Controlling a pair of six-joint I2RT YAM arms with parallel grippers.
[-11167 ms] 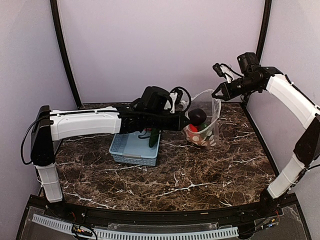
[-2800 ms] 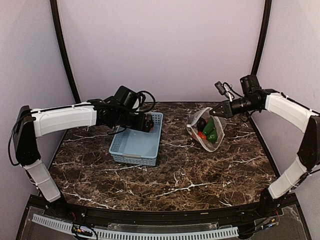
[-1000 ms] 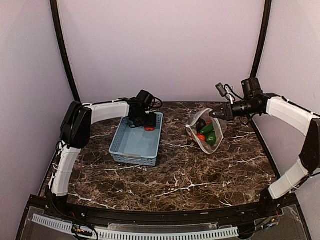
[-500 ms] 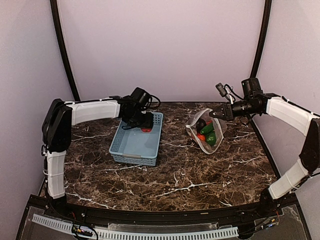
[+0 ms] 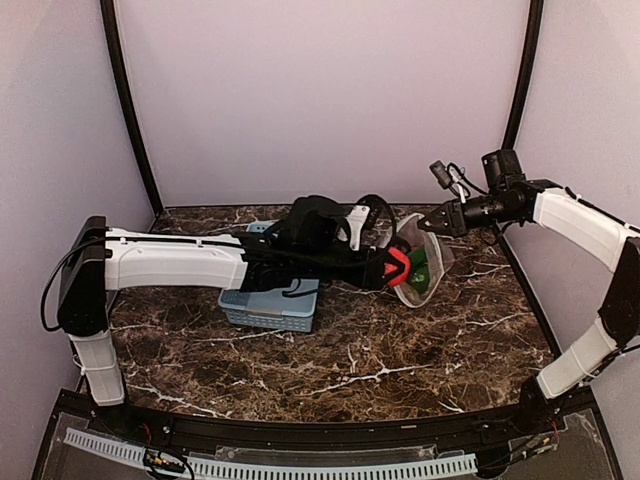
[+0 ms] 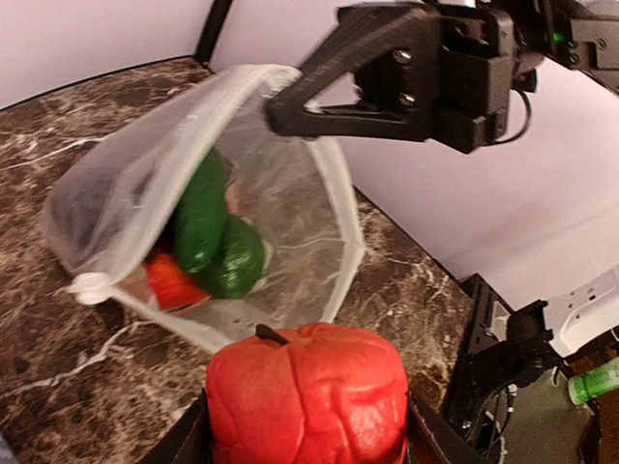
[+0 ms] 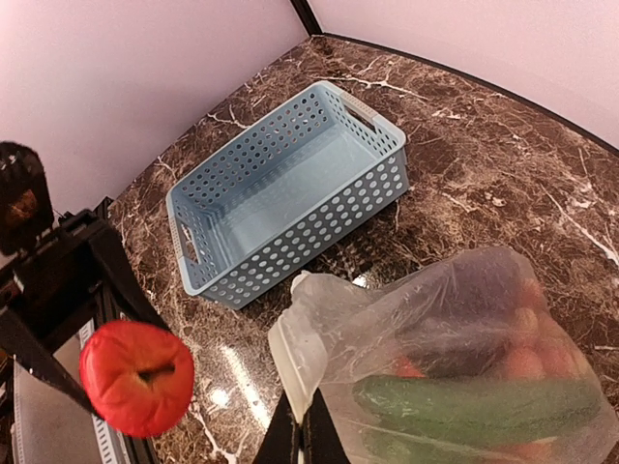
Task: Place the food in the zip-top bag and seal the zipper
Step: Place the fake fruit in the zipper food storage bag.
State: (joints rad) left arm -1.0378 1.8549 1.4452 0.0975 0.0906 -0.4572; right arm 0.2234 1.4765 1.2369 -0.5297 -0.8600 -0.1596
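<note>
On marble table (image 5: 400,350): blue basket (image 7: 319,232) left of centre, zip-top bag (image 6: 290,203) to its right. Bag mouth is open and faces the left arm. Right gripper (image 5: 432,221) is clamped on the bag's upper rim, holding it up. Left gripper (image 5: 395,267) is closed around red piece (image 6: 308,396), off the table and just outside the mouth. Inside the bag: cucumber (image 7: 474,394), green pepper (image 6: 235,259), something red, and a dark blurred item.

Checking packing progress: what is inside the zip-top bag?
In the zip-top bag: cucumber, green pepper, a red piece, a dark eggplant. Whatever lies beneath them is covered.
</note>
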